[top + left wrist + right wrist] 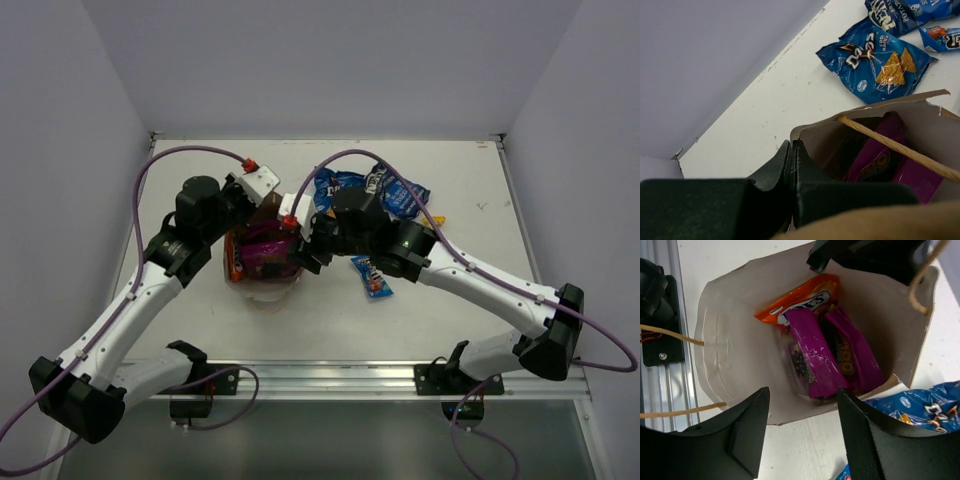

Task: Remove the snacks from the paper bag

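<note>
The brown paper bag [268, 292] stands open at centre-left of the table. My left gripper [262, 203] is shut on its far rim [791, 145]. Inside lie an orange-red packet [805, 302] and two purple bags [810, 352], which also show in the left wrist view [880, 160]. My right gripper [305, 250] is open and empty just above the bag's right rim [802, 392], with both fingertips reaching over that edge. Out on the table are a blue Doritos bag [875, 60], another blue chip bag [400, 195] and a small blue candy pack [372, 277].
The bag's twisted paper handle [900, 150] crosses its mouth. The metal rail [660, 340] runs along the table's near edge, just beside the bag. Grey walls close the table at the back and on both sides.
</note>
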`<state>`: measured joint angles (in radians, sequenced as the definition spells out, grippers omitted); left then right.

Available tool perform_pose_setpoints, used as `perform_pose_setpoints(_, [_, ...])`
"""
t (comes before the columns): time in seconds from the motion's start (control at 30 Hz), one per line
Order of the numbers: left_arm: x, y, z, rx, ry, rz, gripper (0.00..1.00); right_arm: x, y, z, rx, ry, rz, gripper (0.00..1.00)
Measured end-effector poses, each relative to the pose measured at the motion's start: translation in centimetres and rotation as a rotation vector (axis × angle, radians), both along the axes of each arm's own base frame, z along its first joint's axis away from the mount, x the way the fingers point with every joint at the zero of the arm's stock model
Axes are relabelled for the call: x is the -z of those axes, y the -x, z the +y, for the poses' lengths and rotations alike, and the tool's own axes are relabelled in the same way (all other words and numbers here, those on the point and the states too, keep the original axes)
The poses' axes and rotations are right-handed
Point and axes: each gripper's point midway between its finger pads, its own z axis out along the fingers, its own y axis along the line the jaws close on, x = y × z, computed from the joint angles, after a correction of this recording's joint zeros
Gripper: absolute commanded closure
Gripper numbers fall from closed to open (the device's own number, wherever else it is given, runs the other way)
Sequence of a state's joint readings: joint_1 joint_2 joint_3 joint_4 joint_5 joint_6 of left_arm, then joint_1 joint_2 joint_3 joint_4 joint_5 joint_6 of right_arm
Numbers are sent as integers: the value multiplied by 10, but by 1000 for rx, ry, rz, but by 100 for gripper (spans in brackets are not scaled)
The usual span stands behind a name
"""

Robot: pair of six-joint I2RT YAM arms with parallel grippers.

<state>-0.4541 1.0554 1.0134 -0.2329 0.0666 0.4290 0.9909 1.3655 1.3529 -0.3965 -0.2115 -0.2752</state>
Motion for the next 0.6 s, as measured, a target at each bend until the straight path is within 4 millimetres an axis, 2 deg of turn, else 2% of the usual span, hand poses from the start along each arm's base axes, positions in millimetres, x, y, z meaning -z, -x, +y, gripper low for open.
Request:
perform_pose_setpoints(0.3, [-7,32,9,-4,87,14,100,42,27,39,-102,109,-36,43])
perform_pose_setpoints(0.43, [-6,45,10,2,127,36,100,60,30,47,-108,164,-59,43])
perform_pose_setpoints(0.6, [-4,58,10,13,168,48,100,73,25,49,-103,192,-103,40])
